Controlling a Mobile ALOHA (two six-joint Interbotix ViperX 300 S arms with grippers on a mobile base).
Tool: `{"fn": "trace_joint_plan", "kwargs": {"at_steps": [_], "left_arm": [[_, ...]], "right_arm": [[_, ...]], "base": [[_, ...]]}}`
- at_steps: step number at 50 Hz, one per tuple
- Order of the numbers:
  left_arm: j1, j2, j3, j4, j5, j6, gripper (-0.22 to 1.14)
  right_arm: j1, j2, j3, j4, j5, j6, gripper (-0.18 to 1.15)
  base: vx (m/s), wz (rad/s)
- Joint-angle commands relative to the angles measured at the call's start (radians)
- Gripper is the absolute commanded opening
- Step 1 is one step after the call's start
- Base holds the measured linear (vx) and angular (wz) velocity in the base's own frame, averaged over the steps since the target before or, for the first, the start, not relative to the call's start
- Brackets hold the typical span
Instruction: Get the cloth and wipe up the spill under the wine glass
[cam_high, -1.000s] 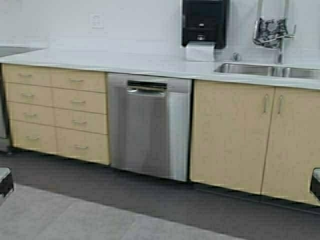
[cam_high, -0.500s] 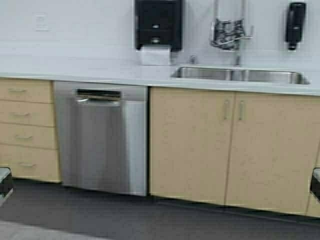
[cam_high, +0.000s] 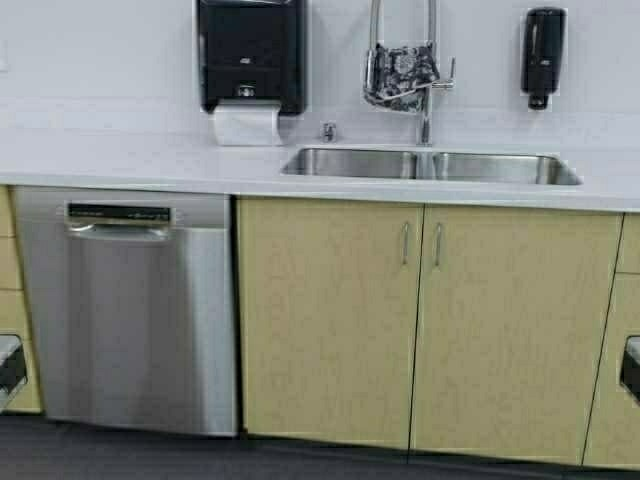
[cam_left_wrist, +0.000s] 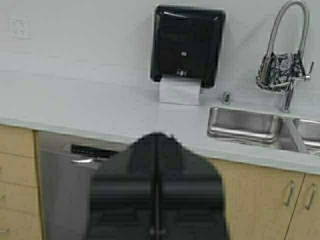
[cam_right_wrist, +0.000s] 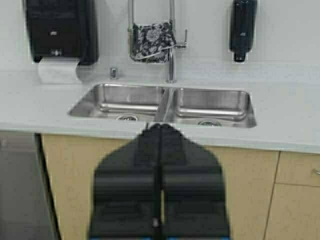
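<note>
The dark cloth (cam_high: 400, 73) with its white floral pattern hangs over the arched tap above the sink (cam_high: 430, 165); it also shows as the cloth (cam_left_wrist: 280, 70) in the left wrist view and the cloth (cam_right_wrist: 152, 42) in the right wrist view. The wine glass and the spill are out of view. My left gripper (cam_left_wrist: 157, 137) is shut and empty, held low before the counter edge near the dishwasher. My right gripper (cam_right_wrist: 160, 127) is shut and empty, facing the double sink. In the high view only the arms' edges show at the left gripper (cam_high: 10, 365) and right gripper (cam_high: 630, 365).
A black paper towel dispenser (cam_high: 250, 55) with white paper hangs on the wall left of the tap, a black soap dispenser (cam_high: 543, 50) to the right. Below the white counter (cam_high: 120, 160) stand a steel dishwasher (cam_high: 130, 310) and yellow cabinet doors (cam_high: 420, 330).
The robot has driven to the right and closer to the counter: sink, cloth and dispensers have shifted left and grown larger in the high view. Both arms stay parked.
</note>
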Motion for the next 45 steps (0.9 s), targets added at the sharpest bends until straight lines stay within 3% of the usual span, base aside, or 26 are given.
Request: {"fn": "trace_joint_plan", "kwargs": {"at_steps": [1, 45], "left_arm": [[0.002, 0.000, -0.009, 0.002, -0.008, -0.002, 0.02], [0.002, -0.031, 0.014, -0.002, -0.020, -0.005, 0.02]], "right_arm": [[0.000, 0.006, -0.021, -0.002, -0.009, 0.009, 0.05], [0.018, 0.003, -0.015, -0.018, -0.009, 0.041, 0.05]], "base": [[0.39, -0.06], [0.40, -0.03]]}}
